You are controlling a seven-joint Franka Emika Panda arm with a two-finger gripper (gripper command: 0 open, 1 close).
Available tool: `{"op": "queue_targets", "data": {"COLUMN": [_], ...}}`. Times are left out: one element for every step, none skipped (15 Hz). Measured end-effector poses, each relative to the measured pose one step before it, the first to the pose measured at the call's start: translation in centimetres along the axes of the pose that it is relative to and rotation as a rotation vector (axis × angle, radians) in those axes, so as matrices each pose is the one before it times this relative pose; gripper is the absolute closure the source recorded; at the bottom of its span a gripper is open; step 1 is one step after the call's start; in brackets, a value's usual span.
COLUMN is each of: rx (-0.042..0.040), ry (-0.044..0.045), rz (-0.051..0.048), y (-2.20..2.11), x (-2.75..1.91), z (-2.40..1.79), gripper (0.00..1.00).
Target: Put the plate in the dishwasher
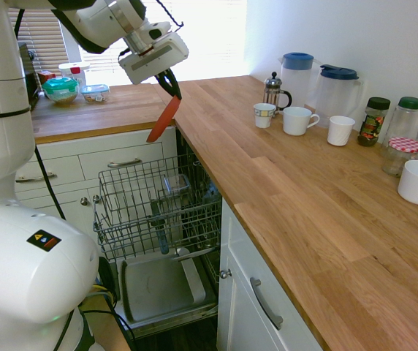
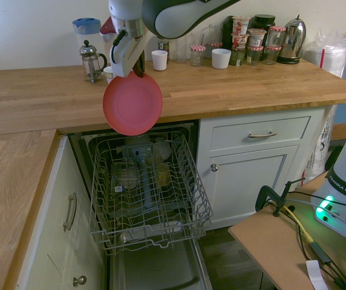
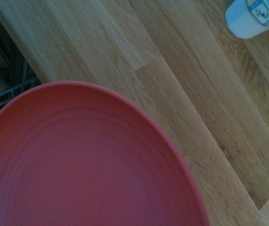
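1. First exterior view: the gripper (image 1: 171, 88) is closed on the rim of the plate (image 1: 164, 120); the plate hangs tilted and nearly edge-on, above the upper rack (image 1: 132, 191) of the dishwasher (image 1: 159, 289); a rim grip leaves the rest of the disc free, presumably so that it can enter between the wires.
2. Second exterior view: the plate's broad face is visible, its top edge at the fingers; the rack is pulled out over the lowered door (image 2: 155, 266), which gives access from above; glassware (image 2: 124, 174) already occupies part of the rack, so the insertion slot should probably be chosen clear of it.
3. Wrist view: the plate's raised rim shows against the worktop (image 3: 172, 94); a patterned cup (image 3: 252, 19) stands well apart from it, likely no obstruction.
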State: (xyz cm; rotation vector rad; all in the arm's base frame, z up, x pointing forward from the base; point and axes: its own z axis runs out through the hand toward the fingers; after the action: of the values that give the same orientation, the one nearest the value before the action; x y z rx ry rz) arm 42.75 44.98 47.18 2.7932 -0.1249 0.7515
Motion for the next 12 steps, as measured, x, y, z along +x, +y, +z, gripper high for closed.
{"op": "queue_targets", "data": {"rx": [-0.02645, -0.03605, -0.03777, -0.03926, -0.04468, -0.04501, -0.03597, -0.02966, -0.02745, -0.02204, -0.01764, -0.01099], "ry": [0.02169, 0.02866, 0.0319, 0.0348, 0.03538, 0.0331, 0.04502, 0.04691, 0.03371, 0.02659, 0.01852, 0.00712], "rz": [-0.03019, -0.02956, -0.02296, -0.01788, -0.01195, -0.01181, -0.00794, -0.0097, -0.0132, -0.01351, -0.01125, -0.00577], "y": [-1.509, -1.402, -1.279, -1.213, -1.273, -1.367, -1.542, -1.874, -1.905, -1.935, -1.913, -1.666], "x": [-1.829, -1.82, -1.774, -1.681, -1.653, -1.393, -1.065, -1.087, -1.025, -0.949, -0.805, -0.63], "z": [-0.108, -0.17, -0.208, -0.295, -0.388, -0.358, -0.342, -0.145, 0.146, 0.285, 0.416, 0.5], "gripper": [1.0, 1.0, 1.0, 1.0, 1.0, 1.0, 1.0, 1.0, 1.0, 1.0, 1.0, 1.0]}}
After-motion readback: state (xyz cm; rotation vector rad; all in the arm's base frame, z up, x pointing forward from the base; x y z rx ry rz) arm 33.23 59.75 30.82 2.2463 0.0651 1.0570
